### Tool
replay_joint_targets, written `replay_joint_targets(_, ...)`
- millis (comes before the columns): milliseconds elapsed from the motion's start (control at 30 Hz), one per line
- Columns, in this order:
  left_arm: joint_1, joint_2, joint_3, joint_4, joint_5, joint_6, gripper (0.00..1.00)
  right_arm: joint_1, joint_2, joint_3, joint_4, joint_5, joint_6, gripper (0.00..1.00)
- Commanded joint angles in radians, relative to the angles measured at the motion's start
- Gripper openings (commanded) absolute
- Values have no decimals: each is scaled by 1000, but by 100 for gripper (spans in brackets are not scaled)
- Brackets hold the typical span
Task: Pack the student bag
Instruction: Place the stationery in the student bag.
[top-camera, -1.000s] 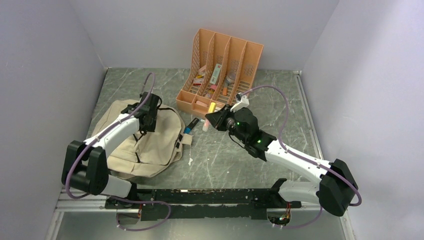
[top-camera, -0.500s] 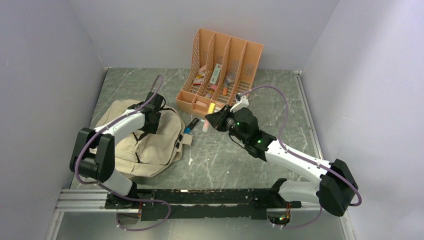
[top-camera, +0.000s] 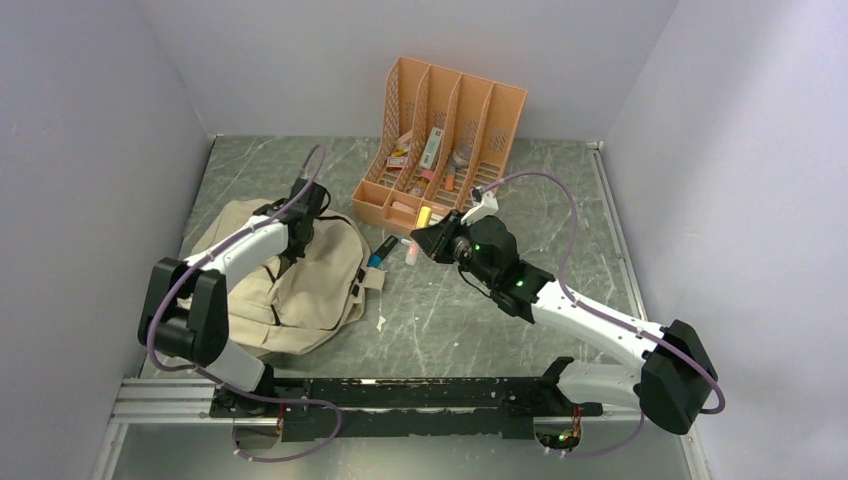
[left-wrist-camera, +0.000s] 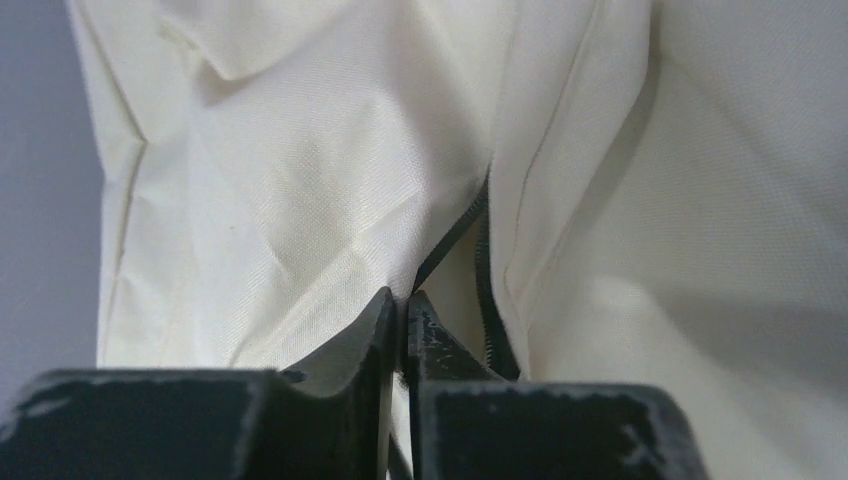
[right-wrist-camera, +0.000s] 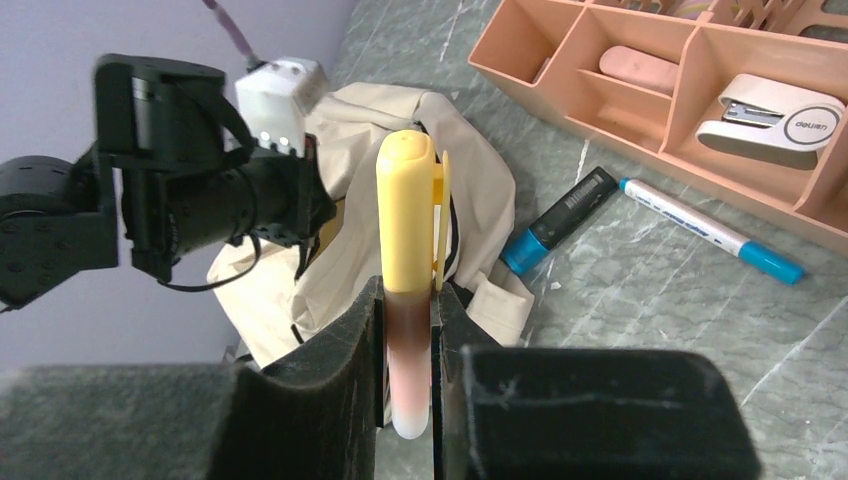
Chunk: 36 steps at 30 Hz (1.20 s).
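Grey marbled table (top-camera: 450, 320), pale walls all round. The student bag (top-camera: 300, 290) is slumped on the left side, just left of the orange file organizer (top-camera: 445, 120). Big change: the left gripper (left-wrist-camera: 402, 300) was wide open a second ago and has now closed almost completely on the bag's dark zipper (left-wrist-camera: 480, 250), apparently pinching that edge. The right gripper (right-wrist-camera: 408, 290) hasn't budged and is clamped on a yellow highlighter (right-wrist-camera: 405, 200) mid-table. My guess is the bag gets tugged open next so the highlighter can go in.
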Motion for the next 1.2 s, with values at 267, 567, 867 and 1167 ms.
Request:
replay_joint_targets(267,5,-199,113,-70,-23,-26,5,3,44,33,139,-179,44,0)
replay_joint_targets(567,5,-271,120,-95,57,-27,5,28,325,212,232,-351,207,0)
replay_joint_targets(867,5,-311,112,-89,110,-31,5,110,622,415,228,-424,307,0)
replay_joint_targets(1167,5,-336,107,-63,190,-18,5,160,854,600,183,-542,345,0)
